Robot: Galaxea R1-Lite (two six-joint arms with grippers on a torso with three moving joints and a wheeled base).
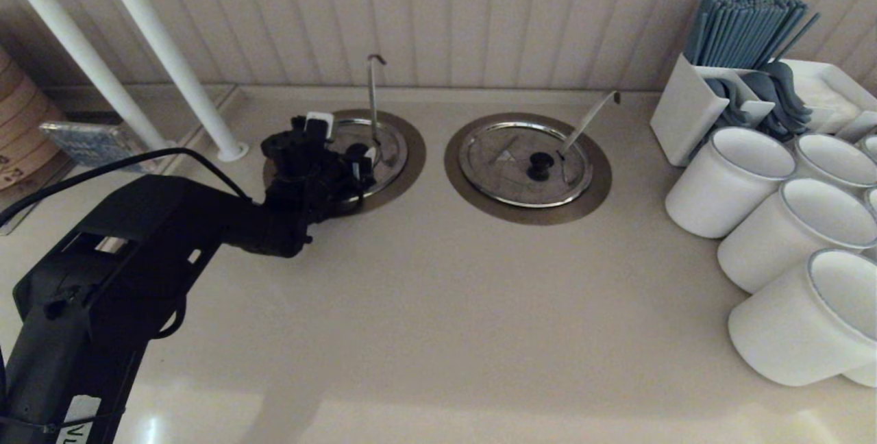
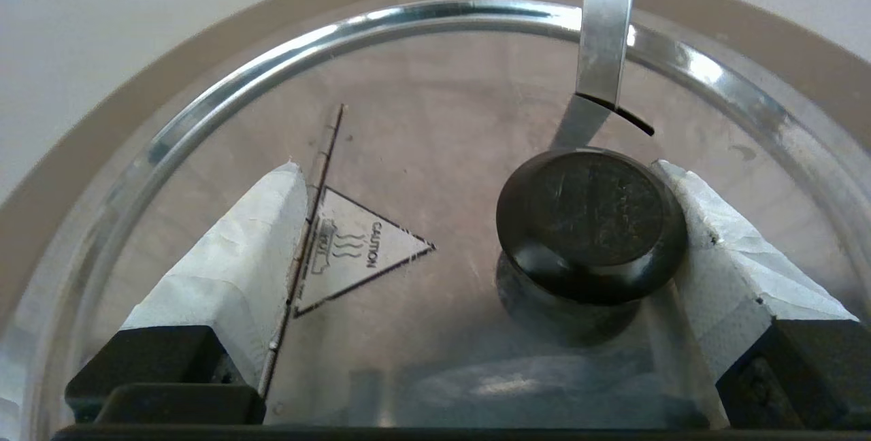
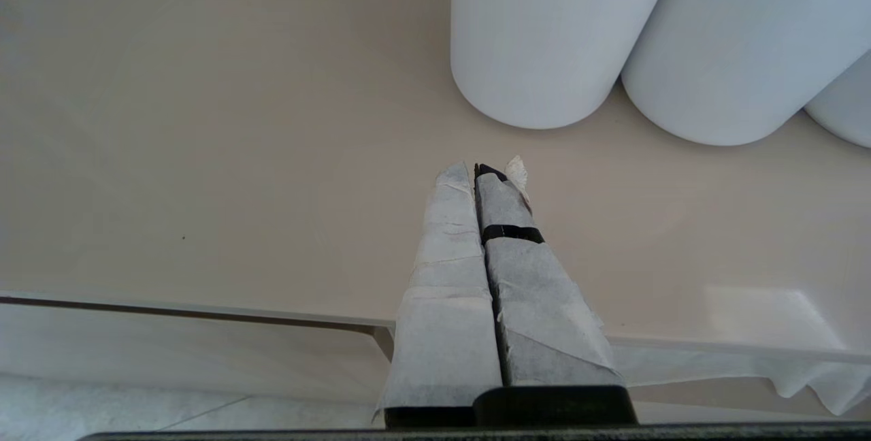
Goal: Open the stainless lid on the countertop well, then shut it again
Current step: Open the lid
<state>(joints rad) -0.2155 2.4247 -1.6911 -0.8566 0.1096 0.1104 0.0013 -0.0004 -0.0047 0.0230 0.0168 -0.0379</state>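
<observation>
The stainless lid [image 1: 387,146] lies flat and closed on the countertop well [image 1: 413,156], with an upright hooked ladle handle [image 1: 372,94] rising through its notch. My left gripper [image 1: 342,146] hovers low over the lid, open wide. In the left wrist view the black knob [image 2: 590,220] sits between the fingers, close against one taped finger [image 2: 714,250]; the other finger [image 2: 238,257] stands far off, over the hinge line beside the caution triangle [image 2: 354,250]. Nothing is gripped. My right gripper [image 3: 486,169] is shut and empty above the counter's front edge.
A twin lid [image 1: 507,156] with a slanting ladle handle [image 1: 588,118] sits to the right. Several white cups [image 1: 730,180] and a holder of blue straws [image 1: 743,29] crowd the right side. Two white poles [image 1: 171,53] rise at the back left.
</observation>
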